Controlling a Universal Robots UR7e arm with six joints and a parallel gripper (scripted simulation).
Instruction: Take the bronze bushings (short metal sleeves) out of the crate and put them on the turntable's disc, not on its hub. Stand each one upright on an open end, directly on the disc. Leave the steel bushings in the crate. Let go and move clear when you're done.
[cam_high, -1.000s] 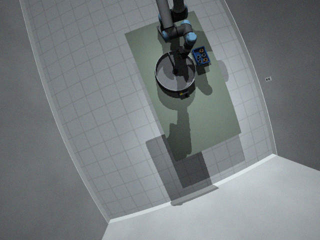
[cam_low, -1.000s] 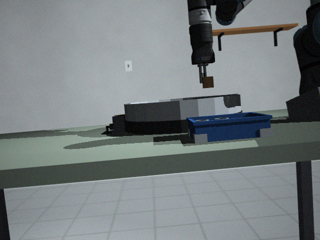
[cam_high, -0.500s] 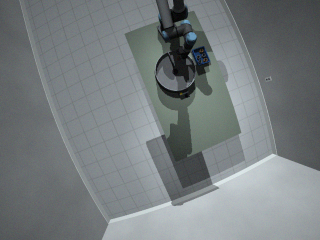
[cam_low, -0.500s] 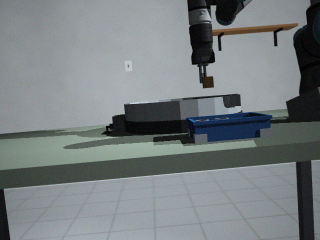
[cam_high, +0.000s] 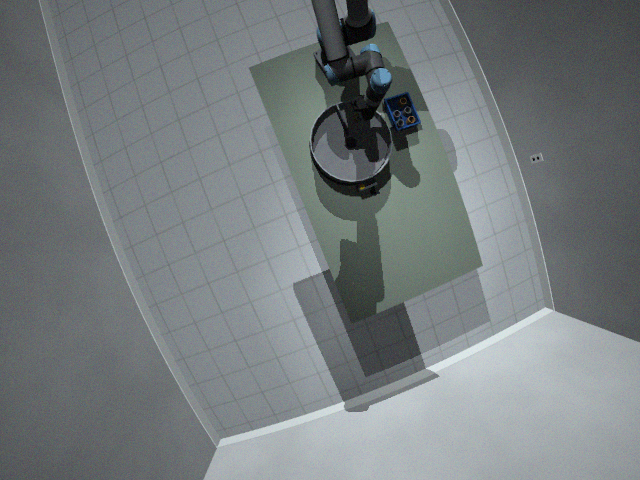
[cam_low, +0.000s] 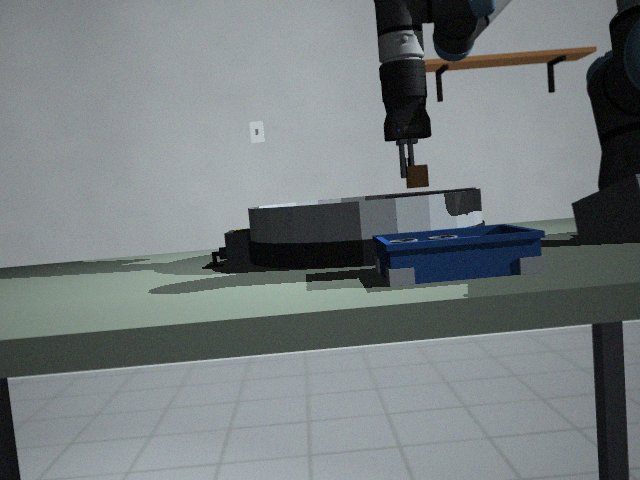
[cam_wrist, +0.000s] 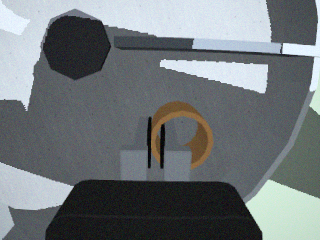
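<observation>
The gripper (cam_low: 407, 164) hangs above the turntable (cam_low: 330, 222), its fingers nearly closed and pinching one wall of a bronze bushing (cam_low: 417, 176). One finger sits inside the bore and the other outside it. The bushing hangs upright, open end down, a little above the turntable's rim and not touching anything. In the wrist view the bushing (cam_wrist: 182, 136) lies over the grey disc (cam_wrist: 94, 127), away from the dark hub (cam_wrist: 74, 46) at the disc's centre, toward the disc's edge.

The blue crate (cam_low: 457, 253) stands on the green counter (cam_low: 155, 304) just beside the turntable. From above, the crate (cam_high: 402, 111) holds five bushings: three bronze ones (cam_high: 411, 119) and two steel ones (cam_high: 407, 109). All five stand on end inside it.
</observation>
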